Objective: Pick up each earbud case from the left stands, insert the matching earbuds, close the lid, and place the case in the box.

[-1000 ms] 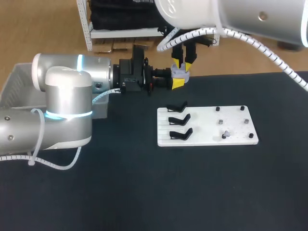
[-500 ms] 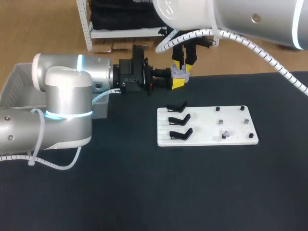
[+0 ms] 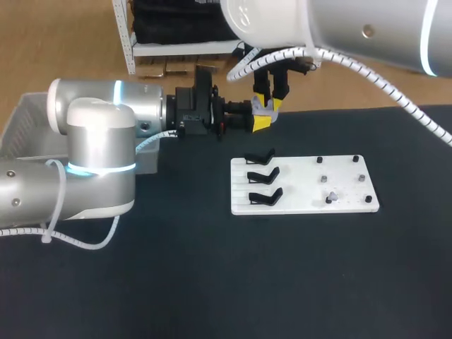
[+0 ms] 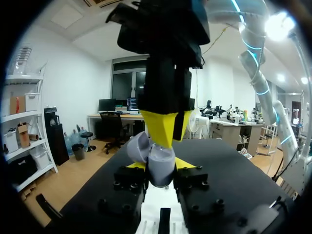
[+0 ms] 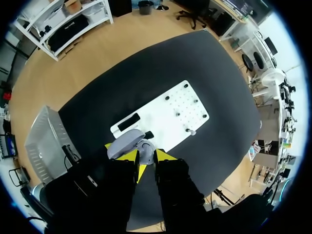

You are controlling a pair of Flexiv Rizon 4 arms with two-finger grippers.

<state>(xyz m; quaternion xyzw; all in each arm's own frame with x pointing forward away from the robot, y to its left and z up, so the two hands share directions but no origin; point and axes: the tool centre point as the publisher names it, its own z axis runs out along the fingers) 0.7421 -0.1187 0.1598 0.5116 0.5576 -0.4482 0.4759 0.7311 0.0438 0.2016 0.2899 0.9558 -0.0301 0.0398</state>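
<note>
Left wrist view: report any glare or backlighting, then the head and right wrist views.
Left wrist view: a lamp flares; the right gripper over the earbud case is backlit, dark. Head view: even light, no glare on the table. Right wrist view: even, no glare.

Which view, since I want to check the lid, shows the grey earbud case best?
The left wrist view: the earbud case sits close, lid open, between the left gripper's fingers. The head view shows it small and far off; the right wrist view shows it partly hidden behind the right gripper.
</note>
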